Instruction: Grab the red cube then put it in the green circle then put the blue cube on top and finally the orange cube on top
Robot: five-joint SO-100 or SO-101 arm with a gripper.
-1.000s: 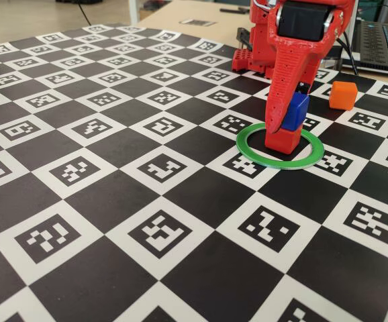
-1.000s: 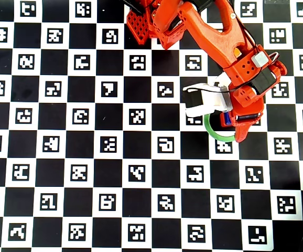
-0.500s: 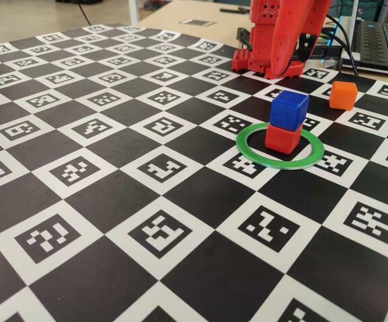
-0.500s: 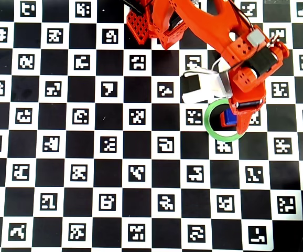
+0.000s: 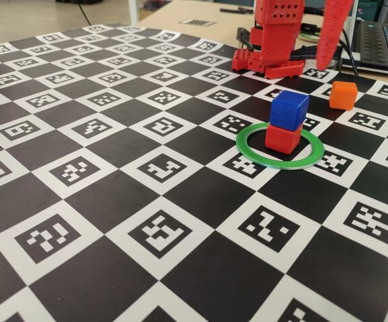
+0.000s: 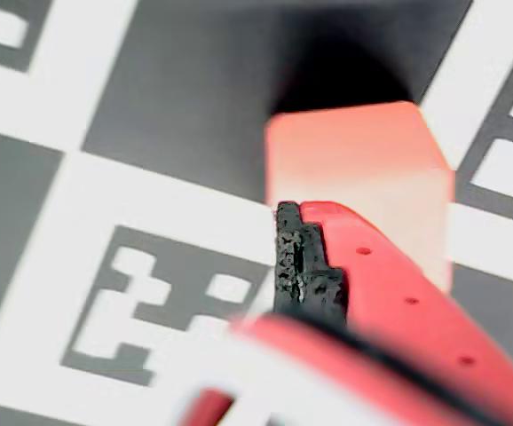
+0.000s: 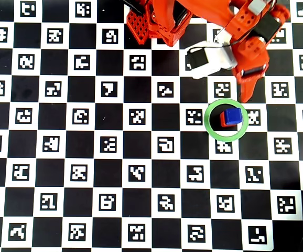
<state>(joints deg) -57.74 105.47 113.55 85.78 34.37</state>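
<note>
The red cube (image 5: 282,139) sits inside the green circle (image 5: 279,163), and the blue cube (image 5: 289,109) rests on top of it, slightly askew. From overhead the blue cube (image 7: 233,115) covers most of the red cube (image 7: 222,121) within the green circle (image 7: 209,119). The orange cube (image 5: 343,95) stands on the board behind and right of the ring. My gripper (image 5: 323,64) hangs raised above it, open and holding nothing. In the wrist view the orange cube (image 6: 354,169) lies just beyond my black-padded finger (image 6: 296,262). Overhead, my gripper (image 7: 246,94) hides the orange cube.
The checkerboard mat of printed markers (image 5: 160,168) covers the table. The arm's red base (image 5: 274,47) stands at the back. A laptop (image 5: 382,40) lies at the far right edge, behind the mat.
My gripper has let go of the blue cube, leaving it on the red cube. It rose and moved back over the orange cube.
</note>
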